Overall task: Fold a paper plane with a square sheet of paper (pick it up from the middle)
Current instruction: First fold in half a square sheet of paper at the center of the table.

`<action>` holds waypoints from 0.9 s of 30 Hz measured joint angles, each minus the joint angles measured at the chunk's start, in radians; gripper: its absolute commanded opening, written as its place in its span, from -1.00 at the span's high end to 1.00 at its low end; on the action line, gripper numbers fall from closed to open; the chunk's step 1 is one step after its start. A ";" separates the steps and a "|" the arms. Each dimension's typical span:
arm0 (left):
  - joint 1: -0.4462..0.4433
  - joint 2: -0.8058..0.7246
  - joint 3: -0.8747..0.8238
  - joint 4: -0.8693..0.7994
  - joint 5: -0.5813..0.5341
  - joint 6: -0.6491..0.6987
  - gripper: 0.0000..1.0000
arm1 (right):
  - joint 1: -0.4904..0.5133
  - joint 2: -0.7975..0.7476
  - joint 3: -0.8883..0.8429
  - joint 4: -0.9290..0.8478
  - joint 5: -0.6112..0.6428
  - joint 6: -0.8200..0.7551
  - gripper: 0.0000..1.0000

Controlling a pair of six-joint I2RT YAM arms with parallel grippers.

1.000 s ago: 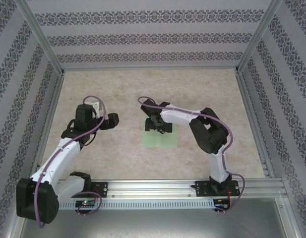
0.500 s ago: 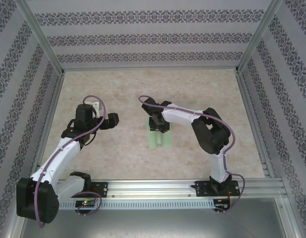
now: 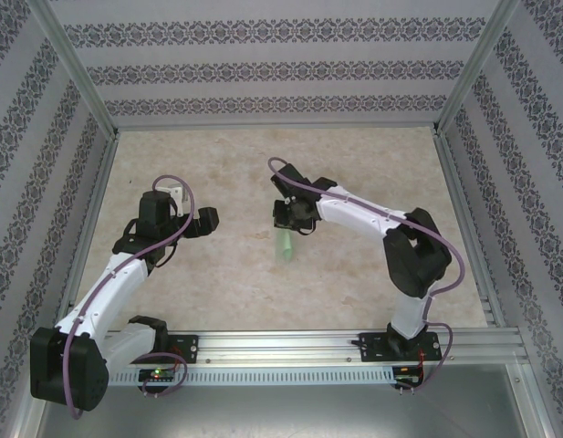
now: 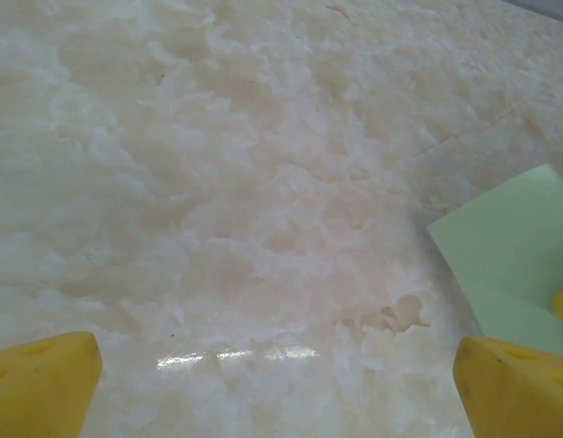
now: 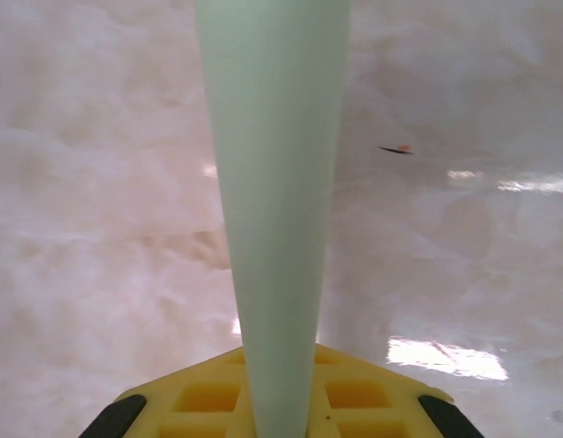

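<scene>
Top view: your right end effector [image 3: 286,217] is clenched on the middle of the square sheet of paper [image 3: 285,245], which hangs below it as a narrow green strip above the table [image 3: 217,164]. Pinching at the centre makes the two halves droop together, so the thin sheet comes up without an edge having to be peeled off the table. In the right wrist view, the sheet runs forward out of the yellow pads as a tapering fold, apparently clear of the surface. Your left end effector [image 3: 208,219] is released, fingers [image 4: 39,379] wide apart, hovering high over bare table to the left of the sheet; judged from this, it waits to take a free edge.

Compared with one second ago: the sheet then lay flat as a full square under open right jaws; it buckled as they closed, and is now lifted and narrowed. The right arm has stretched out and risen; the left arm has not moved.
</scene>
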 measured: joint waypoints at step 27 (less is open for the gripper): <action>-0.352 0.262 0.166 0.063 -0.054 -0.068 -1.00 | -0.190 -0.086 -0.413 0.373 -0.184 0.092 -0.15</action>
